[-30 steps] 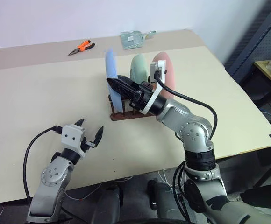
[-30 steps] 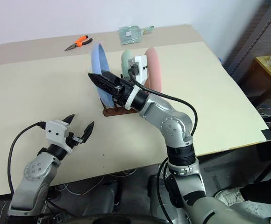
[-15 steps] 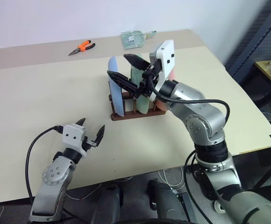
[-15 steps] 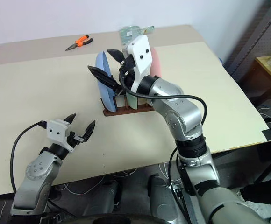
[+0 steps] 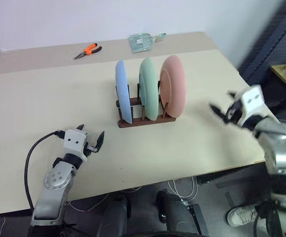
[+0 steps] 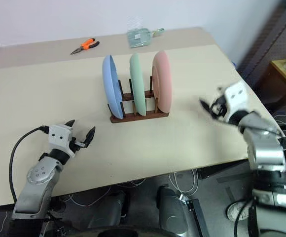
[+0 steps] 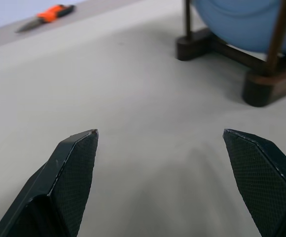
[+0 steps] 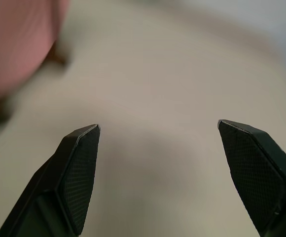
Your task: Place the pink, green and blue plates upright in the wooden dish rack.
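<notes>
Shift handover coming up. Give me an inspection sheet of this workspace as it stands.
Surface: beige table, bare around the rack.
Job's things: blue plate, green plate and pink plate upright in the wooden dish rack.
Clutter: orange pliers and a clear bag at the far edge.
Grippers: left gripper open, empty; right gripper open, empty.
Cables: black cable on the left arm.
Surroundings: side table to the right.

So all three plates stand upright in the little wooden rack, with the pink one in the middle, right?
Not quite: the green plate is in the middle. The pink plate stands at one end and the blue plate at the other, all upright in the wooden rack, as the left eye view shows.
</notes>
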